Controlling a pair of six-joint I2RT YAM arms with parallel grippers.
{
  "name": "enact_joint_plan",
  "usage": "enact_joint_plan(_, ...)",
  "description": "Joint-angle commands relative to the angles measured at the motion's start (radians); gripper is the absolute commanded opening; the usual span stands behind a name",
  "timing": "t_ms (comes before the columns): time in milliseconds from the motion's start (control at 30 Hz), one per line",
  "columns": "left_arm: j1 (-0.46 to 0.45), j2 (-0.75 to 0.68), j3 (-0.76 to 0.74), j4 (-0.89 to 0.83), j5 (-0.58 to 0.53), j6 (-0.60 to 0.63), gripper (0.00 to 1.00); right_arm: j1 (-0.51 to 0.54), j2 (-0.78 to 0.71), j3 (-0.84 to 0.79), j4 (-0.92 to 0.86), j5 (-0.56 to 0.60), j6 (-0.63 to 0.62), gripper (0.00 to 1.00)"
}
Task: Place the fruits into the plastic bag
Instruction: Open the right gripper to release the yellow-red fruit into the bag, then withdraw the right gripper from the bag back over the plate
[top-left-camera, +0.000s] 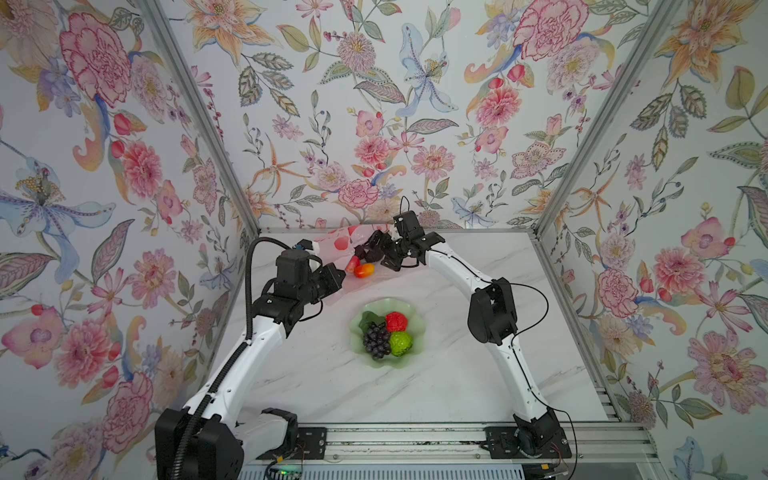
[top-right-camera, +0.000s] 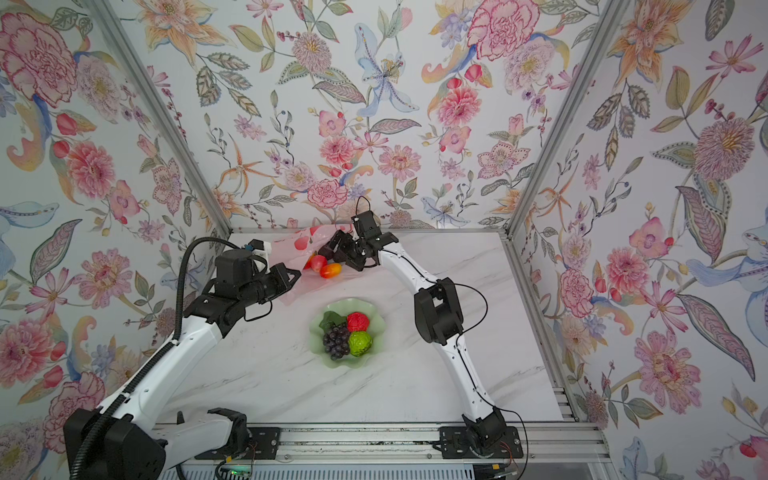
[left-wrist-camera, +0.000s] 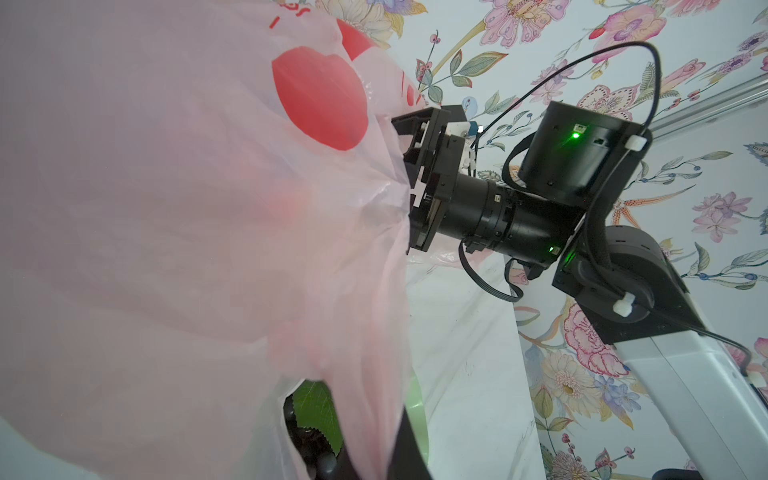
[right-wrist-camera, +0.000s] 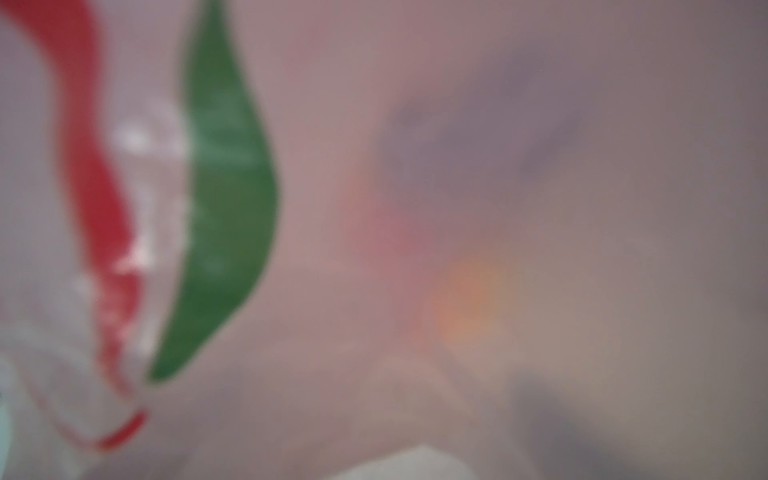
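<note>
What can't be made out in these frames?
- Right wrist view: blur, plastic bag too close.
- Right claw: bag film hides its tips in the left wrist view, too small in both top views; open or shut unclear.
- Mango and peach: inside the bag or outside, too small to tell.

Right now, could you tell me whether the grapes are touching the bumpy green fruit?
Touching: both top views show the grapes against the green fruit, no gap.
</note>
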Motion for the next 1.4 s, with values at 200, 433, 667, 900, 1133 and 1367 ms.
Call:
enact_joint_plan(200,0.008,-0.003,0.012,0.029,0.017,-0.020,0.00,0.019,-0.242,-0.146,-0.025,0.000,-0.183,0.99)
enact_joint_plan(433,0.007,0.004,0.009,0.040,0.016,-0.024,0.00,0.053,-0.503,-0.382,-0.093,0.086,-0.347,0.99)
enact_joint_plan(667,0.010,0.008,0.019,0.020,0.007,-0.008,0.00,0.157,-0.709,-0.595,-0.273,0.166,-0.500,0.99)
enact_joint_plan(900,0.009,-0.002,-0.002,0.019,-0.002,-0.008,0.00,0.261,-0.769,-0.798,-0.471,0.246,-0.562,0.97)
enact_joint_plan(1133,0.010,-0.013,-0.002,0.029,-0.014,0.003,0.00,0.322,-0.729,-0.904,-0.472,0.259,-0.555,0.92)
enact_joint_plan(1367,0.010,-0.024,-0.016,0.038,-0.013,-0.011,0.00,0.325,-0.662,-0.874,-0.471,0.281,-0.580,0.88)
